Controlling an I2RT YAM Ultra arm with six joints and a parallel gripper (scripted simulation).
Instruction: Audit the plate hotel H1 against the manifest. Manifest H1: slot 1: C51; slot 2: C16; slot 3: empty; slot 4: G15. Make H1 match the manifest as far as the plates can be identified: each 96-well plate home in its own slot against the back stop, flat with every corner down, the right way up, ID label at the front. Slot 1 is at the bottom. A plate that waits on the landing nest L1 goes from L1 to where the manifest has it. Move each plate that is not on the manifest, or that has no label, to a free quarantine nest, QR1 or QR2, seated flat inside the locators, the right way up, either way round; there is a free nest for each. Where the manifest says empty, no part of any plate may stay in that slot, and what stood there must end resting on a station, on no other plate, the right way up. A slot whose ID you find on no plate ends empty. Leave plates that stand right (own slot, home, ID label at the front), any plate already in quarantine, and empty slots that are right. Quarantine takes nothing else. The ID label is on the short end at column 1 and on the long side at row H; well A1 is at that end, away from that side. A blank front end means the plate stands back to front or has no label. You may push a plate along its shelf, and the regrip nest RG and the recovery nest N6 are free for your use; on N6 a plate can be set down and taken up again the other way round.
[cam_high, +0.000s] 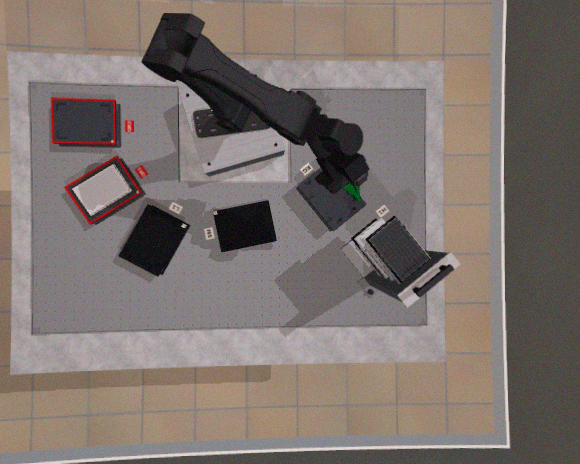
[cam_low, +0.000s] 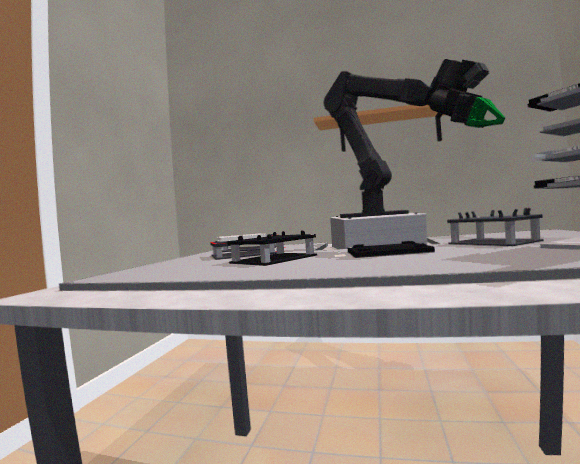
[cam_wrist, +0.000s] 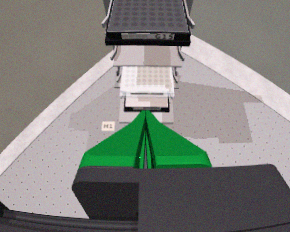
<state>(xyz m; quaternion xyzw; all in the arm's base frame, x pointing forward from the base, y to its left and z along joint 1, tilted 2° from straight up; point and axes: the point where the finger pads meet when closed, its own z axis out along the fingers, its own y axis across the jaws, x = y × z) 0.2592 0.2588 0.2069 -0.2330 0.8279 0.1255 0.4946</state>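
My gripper (cam_high: 356, 192) has green fingers and is shut on nothing. It hangs high in front of the plate hotel H1 (cam_high: 400, 255), over the far corner of the regrip nest RG (cam_high: 330, 200). In the side view the gripper (cam_low: 495, 118) is level with the top shelf (cam_low: 555, 99), a short way off it. The wrist view shows the gripper (cam_wrist: 145, 121) pointing at the hotel. A dark plate (cam_wrist: 148, 10) lies on the top shelf, with a label strip at its front. A white plate (cam_wrist: 148, 80) lies on a lower shelf and sticks out further forward.
A white plate sits in the tilted red quarantine nest (cam_high: 102, 189). The other red nest (cam_high: 83, 121) is empty. The black nests L1 (cam_high: 153, 239) and N6 (cam_high: 245, 225) are empty. The arm base (cam_high: 235, 145) stands at the back middle.
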